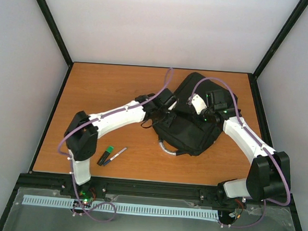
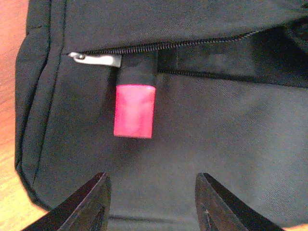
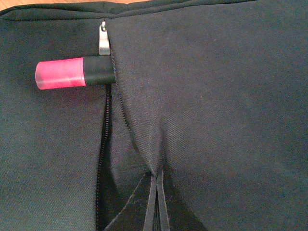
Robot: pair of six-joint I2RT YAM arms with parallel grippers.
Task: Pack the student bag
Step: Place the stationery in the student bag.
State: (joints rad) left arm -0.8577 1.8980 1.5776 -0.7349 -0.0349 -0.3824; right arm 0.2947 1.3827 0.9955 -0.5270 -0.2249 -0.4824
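**A:** Top external view first: where's the student bag [image 1: 186, 136]?

**B:** Lying flat on the table [image 1: 108, 86], with both arms reaching onto it. A grey loop handle [image 1: 167, 149] sticks out at the bag's near end.

**A:** And the left claw [image 2: 151, 180]?

**B:** Released. On the left wrist view its fingers stand apart over the bag's front panel, with nothing between them. Just beyond them a pink-capped marker [image 2: 134, 111] pokes out of the bag's pocket opening. Its black body goes in under the zip and the cap lies outside on the fabric. The metal zip pull [image 2: 98, 59] sits right beside it.

**A:** Right claw [image 3: 157, 192]?

**B:** Clenched. It appears to pinch a fold of the bag's cloth beside the open zip, and the fabric creases toward its tips.

**A:** Anything lying off the bag?

**B:** A green marker [image 1: 106, 155] and a pen [image 1: 117, 155] lie side by side on the table, well apart from the bag, to the left of its near end.
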